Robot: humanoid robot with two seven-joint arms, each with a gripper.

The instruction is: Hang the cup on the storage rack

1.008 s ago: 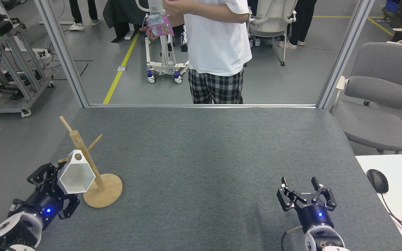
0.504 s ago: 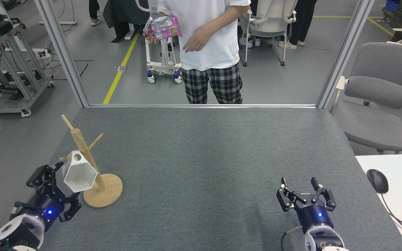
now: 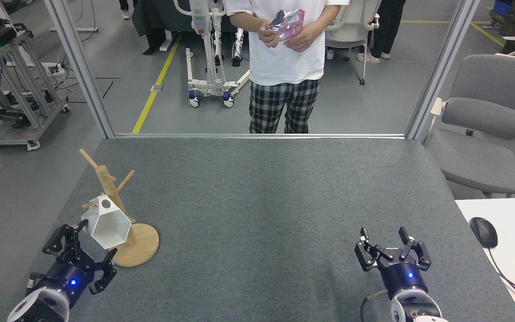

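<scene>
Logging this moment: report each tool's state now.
Left tool: open, empty, just below the cup on the storage rack.
Right tool: open, empty.

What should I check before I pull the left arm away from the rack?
1. Left gripper open, off the cup: ok, fingers spread just below it.
2. Cup's tab hole on a peg: cannot tell; it sits by the post, the peg contact is hidden.
3. Storage rack upright on its base: ok.
4. Right gripper idle and open, far from the rack: ok.
5. Person beyond the table's far edge: ok.
</scene>
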